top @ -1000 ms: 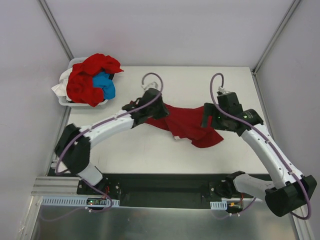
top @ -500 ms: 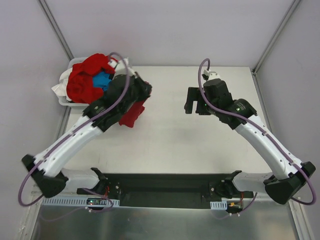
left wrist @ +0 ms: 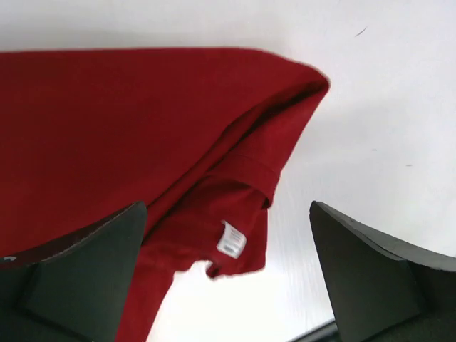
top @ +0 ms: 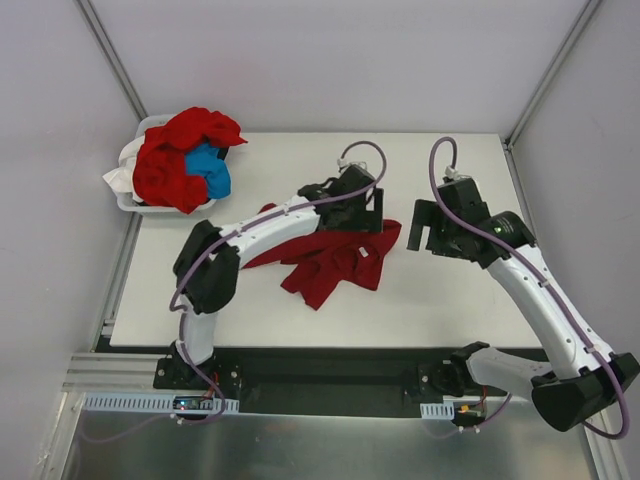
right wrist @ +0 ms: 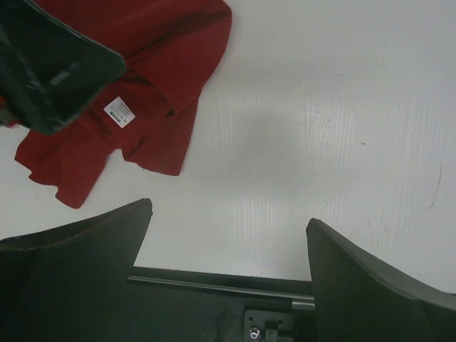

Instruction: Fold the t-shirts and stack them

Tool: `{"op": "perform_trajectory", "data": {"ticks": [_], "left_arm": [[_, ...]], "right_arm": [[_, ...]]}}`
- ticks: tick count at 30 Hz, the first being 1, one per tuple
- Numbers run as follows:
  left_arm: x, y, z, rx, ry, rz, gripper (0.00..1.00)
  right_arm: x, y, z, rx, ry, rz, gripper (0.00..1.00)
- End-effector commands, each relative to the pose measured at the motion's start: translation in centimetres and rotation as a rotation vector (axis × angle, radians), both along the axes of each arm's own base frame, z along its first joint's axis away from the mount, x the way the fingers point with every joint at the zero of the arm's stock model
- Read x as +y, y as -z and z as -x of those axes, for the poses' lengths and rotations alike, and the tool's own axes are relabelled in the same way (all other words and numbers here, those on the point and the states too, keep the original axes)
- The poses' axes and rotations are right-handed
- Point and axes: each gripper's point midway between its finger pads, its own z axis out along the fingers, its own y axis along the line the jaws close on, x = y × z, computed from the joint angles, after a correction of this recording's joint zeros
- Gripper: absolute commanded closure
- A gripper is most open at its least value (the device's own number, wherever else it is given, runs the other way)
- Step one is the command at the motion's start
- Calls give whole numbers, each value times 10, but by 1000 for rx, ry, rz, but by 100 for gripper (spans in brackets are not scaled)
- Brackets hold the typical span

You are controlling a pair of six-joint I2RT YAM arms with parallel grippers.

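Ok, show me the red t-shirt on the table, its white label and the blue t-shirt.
red t-shirt point(top: 325, 270), top view, middle of the crumpled cloth.
white label point(left wrist: 231, 239), left wrist view, centre of the tag.
blue t-shirt point(top: 210, 168), top view, middle of the visible blue patch.

The white table point(top: 450, 290) carries 1 crumpled red t-shirt point(top: 322, 268) and a basket point(top: 127, 202) at its far-left corner.

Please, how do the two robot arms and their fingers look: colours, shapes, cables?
Both the left arm and the right arm have white rounded links joined by black joints, with black wrist ends. A thin purple cable loops along each arm. The fingers are plain matte black, broad and wedge-shaped.
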Motion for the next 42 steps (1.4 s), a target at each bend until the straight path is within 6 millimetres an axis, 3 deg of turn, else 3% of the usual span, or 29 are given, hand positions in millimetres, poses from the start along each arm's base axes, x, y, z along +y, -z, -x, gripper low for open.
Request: {"op": "perform_trajectory", "data": {"ticks": [1, 3, 4, 6, 7, 11, 13, 15, 19, 23, 25, 26, 28, 29, 30, 36, 39, 42], "left_arm": [[74, -127, -5, -134, -84, 193, 1], [113, -127, 2, -125, -150, 194, 1], [136, -122, 21, -119, -177, 184, 1], [161, -105, 41, -74, -237, 172, 1], [180, -84, 64, -31, -257, 148, 1], [204, -30, 113, 137, -351, 149, 6], [212, -15, 125, 181, -393, 160, 12], [216, -13, 126, 174, -373, 148, 13], [210, 9, 137, 265, -320, 115, 15], [204, 35, 133, 282, -300, 113, 14], [188, 35, 122, 270, -267, 171, 14], [181, 35, 117, 270, -263, 199, 15], [165, 35, 104, 264, -246, 252, 16], [161, 35, 100, 266, -247, 263, 17], [157, 40, 93, 276, -256, 254, 18], [144, 47, 68, 282, -271, 238, 26], [145, 55, 74, 324, -284, 232, 27], [153, 58, 79, 328, -318, 209, 28]], "right_arm": [[46, -6, -8, -38, -250, -13, 4], [72, -5, -12, -50, -333, -12, 4], [85, 5, -20, -34, -352, -7, 4], [108, 17, -25, -8, -412, 3, 4], [124, 32, -33, 31, -439, 19, 3], [163, 61, -50, 87, -516, 92, 1], [168, 72, -58, 107, -500, 128, 5], [173, 83, -66, 124, -480, 147, 8], [179, 103, -73, 130, -484, 155, 17], [166, 125, -72, 179, -485, 207, 41], [153, 131, -67, 205, -475, 231, 50], [148, 131, -64, 206, -473, 243, 62], [131, 132, -53, 211, -463, 273, 74], [125, 135, -49, 217, -457, 287, 90], [119, 136, -45, 219, -447, 295, 96], [73, 141, -4, 309, -425, 356, 99], [46, 127, 14, 326, -355, 369, 99], [32, 115, 28, 331, -303, 329, 99]]}}
